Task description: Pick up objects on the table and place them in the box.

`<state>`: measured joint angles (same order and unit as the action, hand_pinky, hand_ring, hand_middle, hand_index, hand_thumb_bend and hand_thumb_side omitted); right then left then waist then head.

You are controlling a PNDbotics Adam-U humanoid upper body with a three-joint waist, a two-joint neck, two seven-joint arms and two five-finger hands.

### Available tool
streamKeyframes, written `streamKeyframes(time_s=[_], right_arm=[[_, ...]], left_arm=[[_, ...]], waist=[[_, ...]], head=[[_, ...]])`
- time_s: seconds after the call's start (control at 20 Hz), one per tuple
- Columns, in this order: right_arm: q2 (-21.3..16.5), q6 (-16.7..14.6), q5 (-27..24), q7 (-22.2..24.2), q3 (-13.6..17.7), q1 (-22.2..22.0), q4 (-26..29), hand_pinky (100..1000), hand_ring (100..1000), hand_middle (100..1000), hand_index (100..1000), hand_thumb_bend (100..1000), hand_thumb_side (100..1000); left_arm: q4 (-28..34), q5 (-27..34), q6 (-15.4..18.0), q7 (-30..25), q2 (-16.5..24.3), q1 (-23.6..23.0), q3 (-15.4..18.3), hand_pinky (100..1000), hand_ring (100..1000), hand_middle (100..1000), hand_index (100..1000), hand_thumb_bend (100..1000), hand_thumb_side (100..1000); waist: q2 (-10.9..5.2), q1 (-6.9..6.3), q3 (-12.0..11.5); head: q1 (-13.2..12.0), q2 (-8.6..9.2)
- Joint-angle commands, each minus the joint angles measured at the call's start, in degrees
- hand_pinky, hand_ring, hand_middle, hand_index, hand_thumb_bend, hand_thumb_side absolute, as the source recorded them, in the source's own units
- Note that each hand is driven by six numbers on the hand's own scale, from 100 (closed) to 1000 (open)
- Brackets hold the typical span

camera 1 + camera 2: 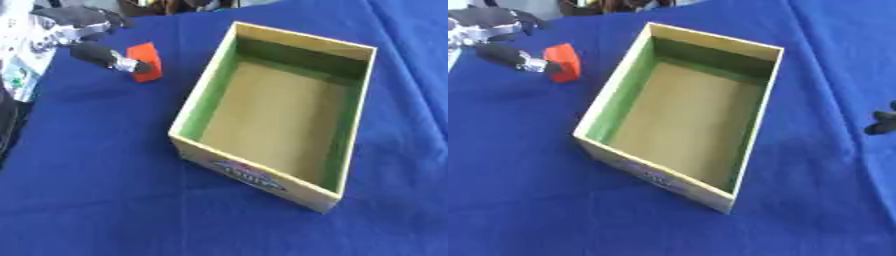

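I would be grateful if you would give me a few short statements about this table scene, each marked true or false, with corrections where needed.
1. The box holds nothing visible inside. True.
2. The orange block lies inside the box. False: it is outside, to the box's left, at the left hand's fingers.
3. The left hand is at the orange block. True: a finger reaches across the block's front.
4. The tablecloth is red. False: it is blue.
5. The right hand is over the box. False: only dark fingertips show at the right edge of the right eye view, away from the box.
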<state>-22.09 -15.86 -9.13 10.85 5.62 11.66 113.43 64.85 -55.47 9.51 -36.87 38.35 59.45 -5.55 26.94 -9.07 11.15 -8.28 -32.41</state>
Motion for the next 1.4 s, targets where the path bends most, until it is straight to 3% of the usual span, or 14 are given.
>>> streamKeyframes(time_s=[0.05, 0.65, 1.1, 1.4], right_arm=[[-0.72, -0.23, 0.48, 0.37, 0.01, 0.60, 1.17, 847, 612, 527, 764, 100, 841], [-0.21, -0.37, 1.34, 0.80, -0.25, 1.28, 1.17, 848, 609, 524, 762, 100, 846], [0.12, 0.31, 2.16, 1.02, -0.47, 1.22, 1.17, 850, 609, 523, 761, 100, 849], [0.47, 0.85, 2.55, 1.22, -0.65, 1.11, 1.17, 851, 609, 522, 761, 100, 852]], left_arm=[[-0.93, -1.44, -0.50, 0.39, 1.65, 1.47, 1.29, 728, 874, 930, 1000, 776, 943], [-4.03, -4.68, -0.34, 1.28, 3.10, 2.11, 2.54, 743, 874, 932, 1000, 762, 920], [-4.72, -2.91, 1.33, -4.05, 3.59, 2.17, 2.73, 749, 874, 928, 1000, 743, 901], [-4.12, -2.43, 0.52, -3.75, 3.87, 2.17, 3.18, 726, 856, 884, 996, 653, 910]], waist=[[-0.94, 0.17, 0.50], [0.84, -0.96, 3.33], [1.47, -1.24, 2.96], [1.62, -1.57, 3.05]], head=[[-0.69, 1.43], [-2.47, 3.42], [-2.26, 3.19], [-2.43, 3.49]])
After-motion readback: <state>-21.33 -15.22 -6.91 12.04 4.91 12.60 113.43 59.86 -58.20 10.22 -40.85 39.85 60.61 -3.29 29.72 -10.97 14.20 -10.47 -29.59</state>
